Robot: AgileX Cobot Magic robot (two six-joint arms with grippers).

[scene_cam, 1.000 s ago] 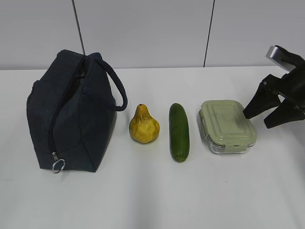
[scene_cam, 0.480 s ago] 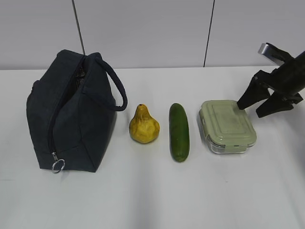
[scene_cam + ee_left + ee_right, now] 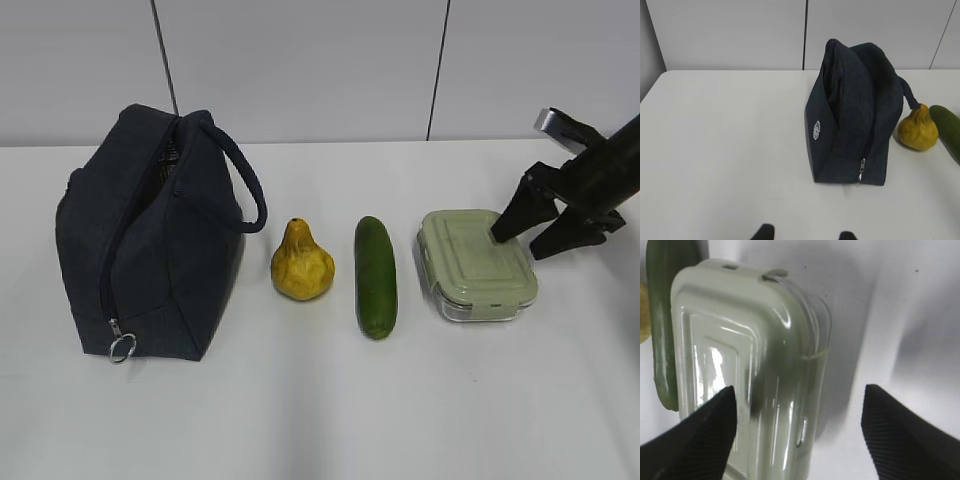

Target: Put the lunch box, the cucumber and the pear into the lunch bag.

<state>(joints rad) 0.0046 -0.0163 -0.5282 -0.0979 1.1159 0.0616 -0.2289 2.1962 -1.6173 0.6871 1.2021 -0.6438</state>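
The navy lunch bag (image 3: 150, 240) stands at the left, its zipper open at the top; it also shows in the left wrist view (image 3: 855, 115). The yellow pear (image 3: 302, 262), the dark green cucumber (image 3: 376, 276) and the lunch box (image 3: 476, 263) with its sage-green lid lie in a row to the bag's right. My right gripper (image 3: 523, 240) is open just above the lunch box's right end. In the right wrist view (image 3: 797, 392) one finger is over the lid (image 3: 735, 365) and the other over the table beside it. My left gripper (image 3: 805, 231) is open over bare table before the bag.
The white table (image 3: 320, 420) runs wide in front of the objects. A grey panelled wall (image 3: 300, 60) closes the back. The bag's loop handle (image 3: 240, 180) arches toward the pear.
My right gripper has moved left and up the picture, from beside the lunch box's right end to over its right edge. Nothing else has moved.
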